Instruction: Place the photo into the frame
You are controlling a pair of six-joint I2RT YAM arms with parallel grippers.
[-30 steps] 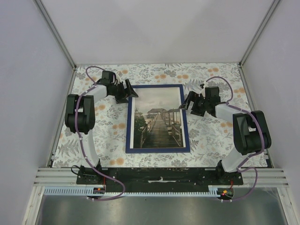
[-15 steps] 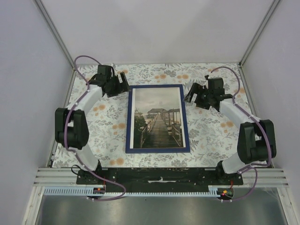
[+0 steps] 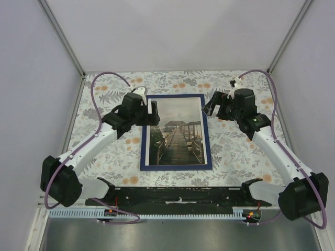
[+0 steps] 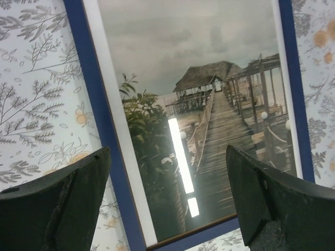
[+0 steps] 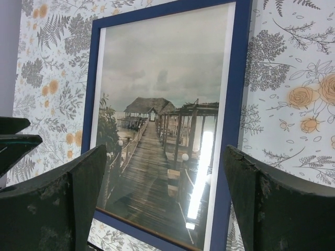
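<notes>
Tabletop [image 3: 230, 151] — left hand [image 3: 149, 107], right hand [image 3: 212, 103] agape, flanking frame [image 3: 176, 167].

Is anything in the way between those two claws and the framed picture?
Nothing visible. The left gripper and right gripper hang open by the far corners of the frame, and the photo already lies inside it.

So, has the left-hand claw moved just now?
Yes. The left gripper has swung from outside the frame's far left corner inward, over its left edge; the frame itself lies unmoved.
</notes>
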